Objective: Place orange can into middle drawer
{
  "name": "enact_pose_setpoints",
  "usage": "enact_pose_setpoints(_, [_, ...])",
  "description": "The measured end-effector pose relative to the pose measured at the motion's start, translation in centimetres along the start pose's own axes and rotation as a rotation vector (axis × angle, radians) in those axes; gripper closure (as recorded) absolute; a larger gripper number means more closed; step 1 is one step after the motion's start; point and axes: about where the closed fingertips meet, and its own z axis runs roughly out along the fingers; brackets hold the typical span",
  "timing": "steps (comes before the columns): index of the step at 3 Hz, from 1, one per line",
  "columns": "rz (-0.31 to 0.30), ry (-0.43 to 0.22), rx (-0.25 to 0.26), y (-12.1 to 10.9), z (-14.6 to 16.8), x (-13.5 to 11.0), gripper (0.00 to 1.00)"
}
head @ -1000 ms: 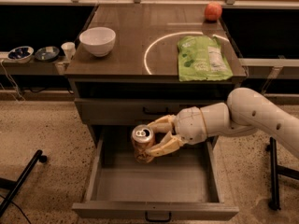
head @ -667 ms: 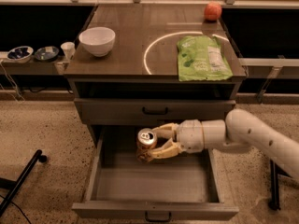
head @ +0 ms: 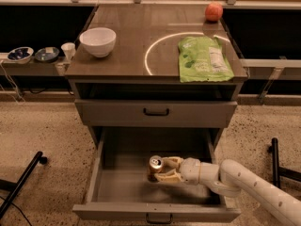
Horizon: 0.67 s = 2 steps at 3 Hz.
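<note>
The orange can (head: 154, 167) is upright inside the open middle drawer (head: 103, 166), low near the drawer's grey floor. My gripper (head: 165, 169) reaches in from the right on a white arm and is shut on the can, with tan fingers (head: 171, 161) wrapped around its right side. Whether the can's base touches the floor is hard to tell.
On the cabinet top (head: 127, 36) stand a white bowl (head: 98, 41), a green bag (head: 204, 58) and a round orange-red fruit (head: 214, 12). The closed upper drawer (head: 156, 112) with a black handle is above. Small bowls and a cup (head: 68, 51) sit on a shelf at left.
My gripper has carried the can lower and deeper into the middle drawer. The arm has dropped toward the lower right.
</note>
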Motion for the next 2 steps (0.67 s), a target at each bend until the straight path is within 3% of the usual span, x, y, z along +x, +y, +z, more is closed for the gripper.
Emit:
enact_pose_setpoints(1, [0.035, 0.066, -0.019, -0.07, 2.33, 5.81, 1.0])
enact_pose_setpoints(2, [0.043, 0.073, -0.026, 0.09, 2.81, 6.68, 0.77])
